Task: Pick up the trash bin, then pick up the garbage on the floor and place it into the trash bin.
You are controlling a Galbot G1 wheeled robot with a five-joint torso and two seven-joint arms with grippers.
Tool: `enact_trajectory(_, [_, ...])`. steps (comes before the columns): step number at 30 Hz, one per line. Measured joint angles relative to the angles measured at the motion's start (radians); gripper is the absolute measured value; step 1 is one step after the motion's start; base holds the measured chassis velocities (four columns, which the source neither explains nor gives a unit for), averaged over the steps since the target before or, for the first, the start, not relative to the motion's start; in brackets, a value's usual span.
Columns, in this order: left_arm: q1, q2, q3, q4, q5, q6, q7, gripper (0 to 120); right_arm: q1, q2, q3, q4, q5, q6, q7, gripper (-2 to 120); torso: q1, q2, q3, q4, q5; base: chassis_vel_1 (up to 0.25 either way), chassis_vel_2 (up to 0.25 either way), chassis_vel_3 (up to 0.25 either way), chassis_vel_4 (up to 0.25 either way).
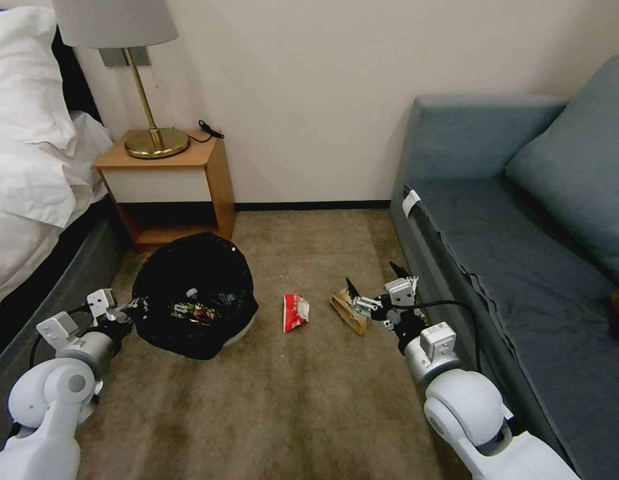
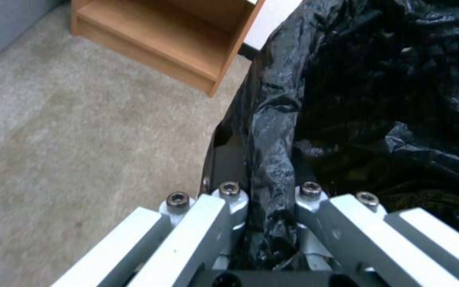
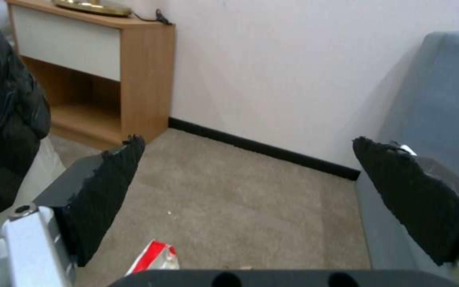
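The trash bin [image 1: 189,280], white with a glossy black bag, hangs at the left off the carpet. Inside it lie a clear bottle [image 1: 191,293] and a wrapper [image 1: 201,312]. My left gripper [image 1: 127,309] is shut on the bin's near-left rim; in the left wrist view the left gripper [image 2: 267,167] pinches the bag-covered rim [image 2: 272,131]. Of the garbage, a red-white packet [image 1: 296,311] and a brown paper bag [image 1: 349,313] lie on the floor. My right gripper [image 1: 371,275] hangs open high up, to the right of the paper bag. In the right wrist view the right gripper [image 3: 248,139] stands wide open and the packet [image 3: 155,257] shows below it.
A wooden nightstand [image 1: 166,183] with a brass lamp [image 1: 146,87] stands behind the bin. A bed [image 1: 29,173] runs along the left and a grey-blue sofa [image 1: 522,253] along the right, close to my right arm. Open carpet [image 1: 269,407] lies in front.
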Motion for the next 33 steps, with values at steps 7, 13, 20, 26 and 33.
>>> enact_trajectory(7, [0.001, -0.003, 0.000, -0.001, 0.000, -0.001, 0.000, 4, -0.008, 0.000, 0.002, 0.001, -0.001, 0.003, 0.000, 100, 0.000, 0.000, 0.000, 0.0001, 0.0000, -0.141, 0.144, 0.131, -0.136])
enact_trajectory(13, [0.003, -0.006, 0.001, -0.002, 0.001, -0.002, 0.000, 4, -0.009, 0.001, 0.002, -0.001, -0.002, 0.012, 0.000, 100, 0.000, 0.000, 0.000, -0.0001, 0.0000, -0.145, 0.136, 0.133, -0.141])
enact_trajectory(20, [0.002, -0.006, 0.000, -0.002, 0.001, -0.002, 0.000, 4, -0.009, 0.003, -0.001, -0.008, -0.003, 0.024, 0.000, 100, 0.000, 0.000, 0.000, -0.0001, -0.0001, -0.122, 0.121, 0.121, -0.122])
enact_trajectory(26, [0.002, -0.008, -0.001, 0.002, 0.001, -0.003, 0.000, 4, -0.008, -0.001, -0.011, -0.025, -0.003, 0.068, -0.002, 100, 0.000, 0.000, 0.000, 0.0000, 0.0000, -0.054, 0.059, 0.067, -0.067])
enact_trajectory(33, [0.000, 0.003, -0.006, 0.015, 0.001, -0.004, 0.006, 4, 0.042, -0.041, -0.050, -0.050, 0.051, 0.065, -0.008, 100, 0.000, 0.000, 0.000, 0.0000, 0.0001, 0.000, 0.000, 0.000, 0.000])
